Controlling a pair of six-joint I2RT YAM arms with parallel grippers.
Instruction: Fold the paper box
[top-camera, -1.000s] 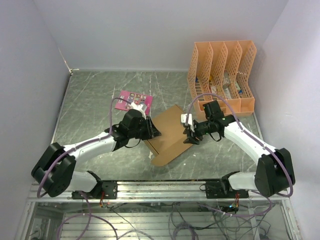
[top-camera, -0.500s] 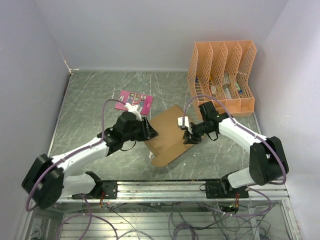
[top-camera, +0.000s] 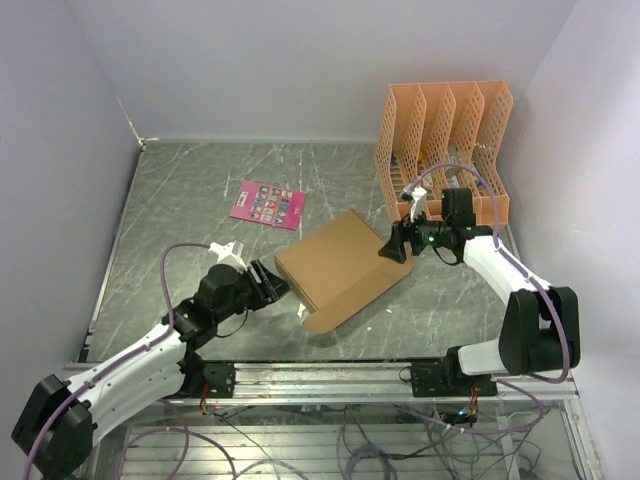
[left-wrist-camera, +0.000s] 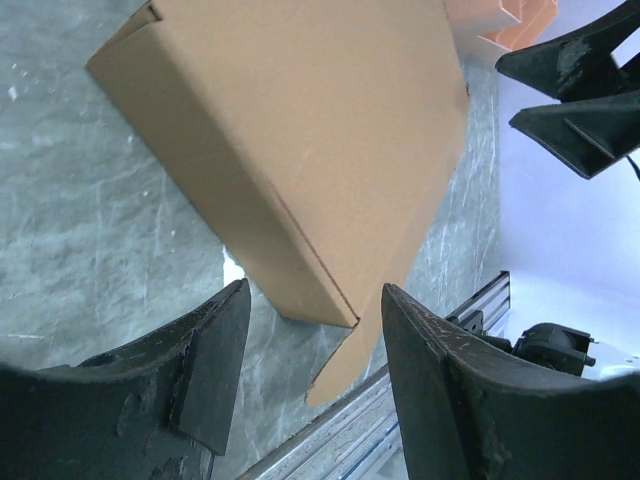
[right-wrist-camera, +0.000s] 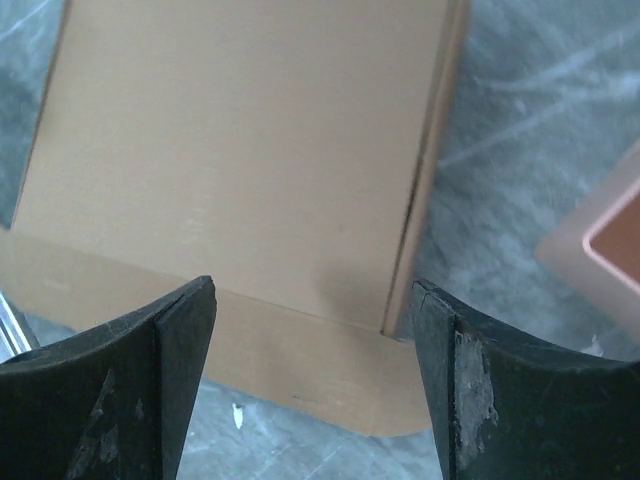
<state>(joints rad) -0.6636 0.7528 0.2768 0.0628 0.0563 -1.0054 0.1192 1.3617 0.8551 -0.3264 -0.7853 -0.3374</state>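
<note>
The paper box (top-camera: 340, 265) is plain brown cardboard, folded shut into a shallow box, and lies in the middle of the table with one rounded flap (top-camera: 335, 312) sticking out at its near side. It fills the left wrist view (left-wrist-camera: 300, 150) and the right wrist view (right-wrist-camera: 240, 170). My left gripper (top-camera: 272, 285) is open and empty, just left of the box's near-left corner, not touching it. My right gripper (top-camera: 397, 245) is open and empty at the box's right edge, apart from it.
An orange lattice file organizer (top-camera: 445, 150) holding small items stands at the back right, close behind my right arm. A pink printed card (top-camera: 267, 204) lies flat at the back left of the box. Grey walls close in the table on three sides.
Both grippers have let go of the box and drawn back, the left toward the near left, the right toward the organizer. The box has settled flat and closed.
</note>
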